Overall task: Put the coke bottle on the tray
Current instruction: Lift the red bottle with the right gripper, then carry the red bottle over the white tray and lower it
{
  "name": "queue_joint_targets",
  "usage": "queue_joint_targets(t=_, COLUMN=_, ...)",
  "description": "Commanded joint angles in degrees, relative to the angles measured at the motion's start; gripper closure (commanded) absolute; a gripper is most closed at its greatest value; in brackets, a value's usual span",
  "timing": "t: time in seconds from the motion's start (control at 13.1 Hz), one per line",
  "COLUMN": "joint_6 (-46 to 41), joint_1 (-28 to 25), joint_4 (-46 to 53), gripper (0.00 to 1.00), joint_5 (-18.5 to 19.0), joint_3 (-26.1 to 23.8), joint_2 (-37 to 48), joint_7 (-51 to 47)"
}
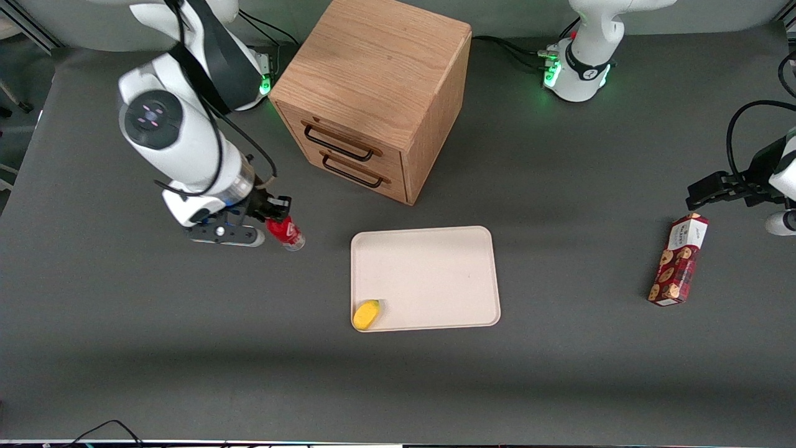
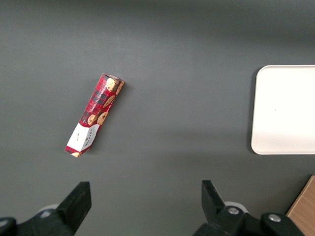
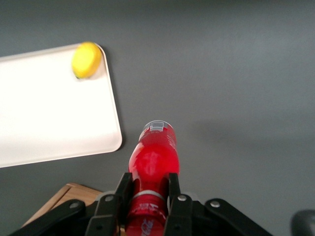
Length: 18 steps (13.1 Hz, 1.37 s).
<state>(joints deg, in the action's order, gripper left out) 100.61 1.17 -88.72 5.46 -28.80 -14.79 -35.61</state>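
Dark grey matting covers the worktop (image 1: 559, 373), on which a wooden cabinet (image 1: 373, 93) with two dark-handled drawers is set at the edge farthest from the front camera. A pale beige tray (image 1: 435, 274) is laid flat in front of the cabinet's drawers, nearer to the camera, and a small yellow fruit (image 1: 366, 313) is seen at the tray's corner nearest the camera on the working arm's side, apparently resting half on the rim, though this cannot be settled from the front view. Toward the parked arm's end of the worktop a red cookie box (image 1: 678, 260) is laid on its side, well apart from the tray. The gripper (image 1: 273, 219) is held toward the working arm's end, beside the tray and clear of it, and is pinched on the bottle (image 1: 285, 233). In the right wrist view the two black fingers (image 3: 123, 189) are pressed against either side of the bottle (image 3: 153, 164) near its capped end, with the clear base pointing away from the gripper (image 3: 147, 194). The bottle is gripped at a tilt, its base lower and turned toward the tray. The base is clear of the worktop. The tray (image 3: 59, 123) and the fruit (image 3: 86, 59) are also shown there, with the bottle outside the tray's rim.
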Motion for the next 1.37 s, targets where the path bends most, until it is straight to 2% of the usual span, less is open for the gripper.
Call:
queue_joint_targets(t=0.0, joint_6=-6.6, joint_1=-0.5, joint_4=10.2, gripper=1.00, joint_5=-0.8, joint_3=0.1, joint_2=-1.9, joint_7=1.6)
queue_joint_targets(t=0.08, joint_6=-7.6, joint_1=-0.8, joint_4=13.0, gripper=1.00, joint_5=-1.1, joint_3=-0.1, joint_2=-3.0, joint_7=1.2)
queue_joint_targets(t=0.23, joint_6=-8.3, joint_1=-1.1, joint_4=18.5, gripper=1.00, joint_5=-5.3, joint_3=-0.6, joint_2=-5.6, joint_7=-0.5)
queue_joint_targets(t=0.38, joint_6=-8.1, joint_1=-5.0, joint_4=24.0, gripper=1.00, joint_5=-5.6, joint_3=-0.5, joint_2=-9.5, joint_7=-6.2)
queue_joint_targets(t=0.61, joint_6=-7.1, joint_1=-11.2, joint_4=29.7, gripper=1.00, joint_5=-4.5, joint_3=0.7, joint_2=-16.2, joint_7=-13.0)
queue_joint_targets(t=0.76, joint_6=-4.2, joint_1=-16.3, joint_4=29.6, gripper=1.00, joint_5=-0.2, joint_3=2.2, joint_2=-19.6, joint_7=-17.0)
queue_joint_targets(t=1.07, joint_6=-3.1, joint_1=-18.5, joint_4=28.7, gripper=1.00, joint_5=2.4, joint_3=3.0, joint_2=-27.6, joint_7=-17.3)
queue_joint_targets(t=1.3, joint_6=-2.8, joint_1=-18.5, joint_4=24.8, gripper=1.00, joint_5=2.1, joint_3=5.6, joint_2=-29.0, joint_7=-17.6)
